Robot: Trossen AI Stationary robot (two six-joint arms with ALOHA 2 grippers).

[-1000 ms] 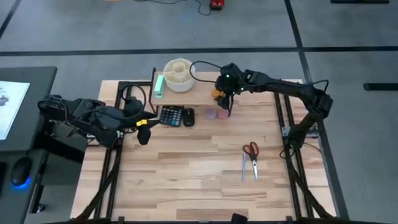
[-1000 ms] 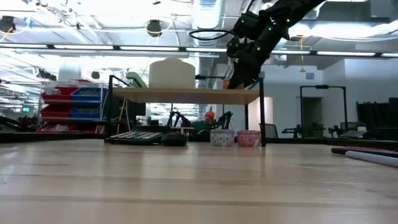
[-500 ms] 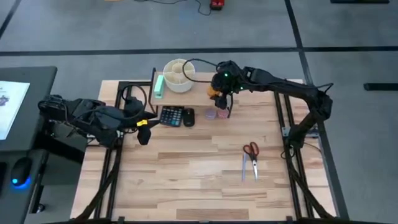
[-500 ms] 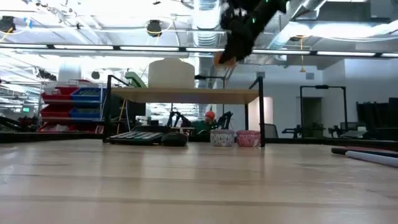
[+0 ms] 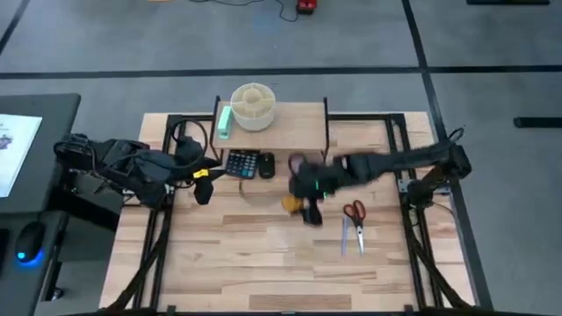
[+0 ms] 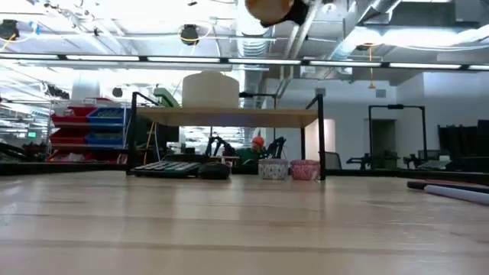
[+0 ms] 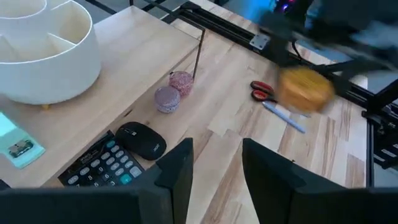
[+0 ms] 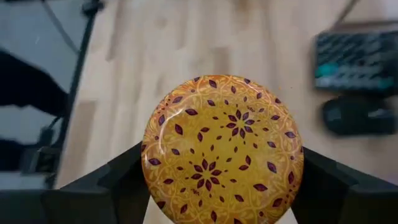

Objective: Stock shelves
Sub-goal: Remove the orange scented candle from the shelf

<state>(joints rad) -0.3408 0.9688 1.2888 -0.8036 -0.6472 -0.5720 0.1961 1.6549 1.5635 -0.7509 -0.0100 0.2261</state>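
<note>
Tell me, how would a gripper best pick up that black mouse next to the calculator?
Probably from straight above, fingers closing across its narrow sides. The mouse is a low rounded dome lying flat on the table, so its top gives no edge to pinch. The calculator sits close on one side and the shelf edge is nearby, so a steep approach looks safest.

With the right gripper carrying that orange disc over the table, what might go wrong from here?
The right gripper holds the orange disc only by its edges, high above the table; a slip would probably drop it. If it went back to the shelf, it might clip the white organizer or the shelf's legs.
</note>
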